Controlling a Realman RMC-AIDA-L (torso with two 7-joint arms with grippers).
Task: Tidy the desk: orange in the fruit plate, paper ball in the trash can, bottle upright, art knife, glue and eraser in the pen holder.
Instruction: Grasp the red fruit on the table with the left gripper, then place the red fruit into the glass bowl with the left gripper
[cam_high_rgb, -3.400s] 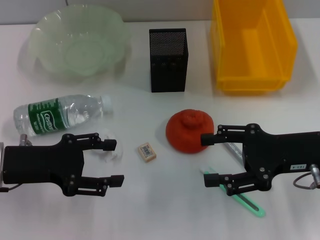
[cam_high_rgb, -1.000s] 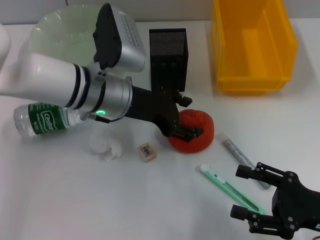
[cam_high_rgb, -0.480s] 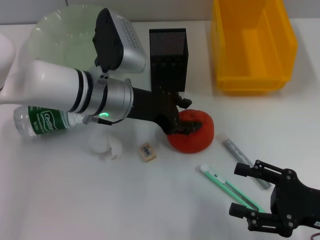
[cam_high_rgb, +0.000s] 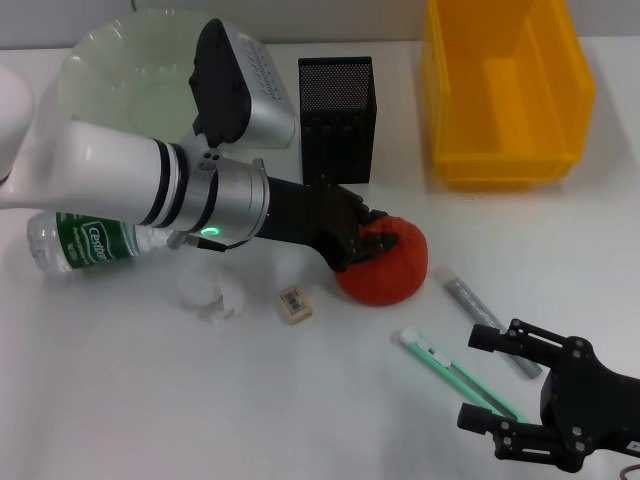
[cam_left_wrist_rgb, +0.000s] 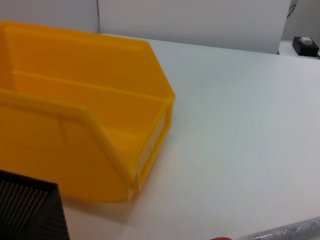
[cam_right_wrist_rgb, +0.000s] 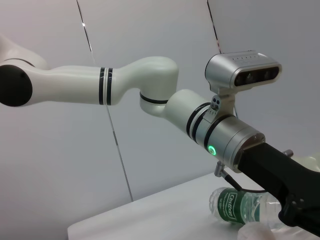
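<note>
Bright, even light from above falls on the white surface (cam_high_rgb: 150, 400), washing it pale with little glare. Shadows are soft and short: one beneath the orange (cam_high_rgb: 385, 265), one at the foot of the trash can (cam_left_wrist_rgb: 75, 135). The wrist views are slightly soft; the pen holder (cam_left_wrist_rgb: 27, 210) at the near corner blurs, as does the paper ball (cam_right_wrist_rgb: 257, 232).

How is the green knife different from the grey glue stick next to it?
The art knife is mint green and flat; the glue is grey, speckled and rounder. The art knife looks longer than the glue. The art knife's far tip is hidden behind the right end effector, while the glue shows almost whole. Both are slim, lie flat on the table at a similar slant, and are not yet in the pen holder.
</note>
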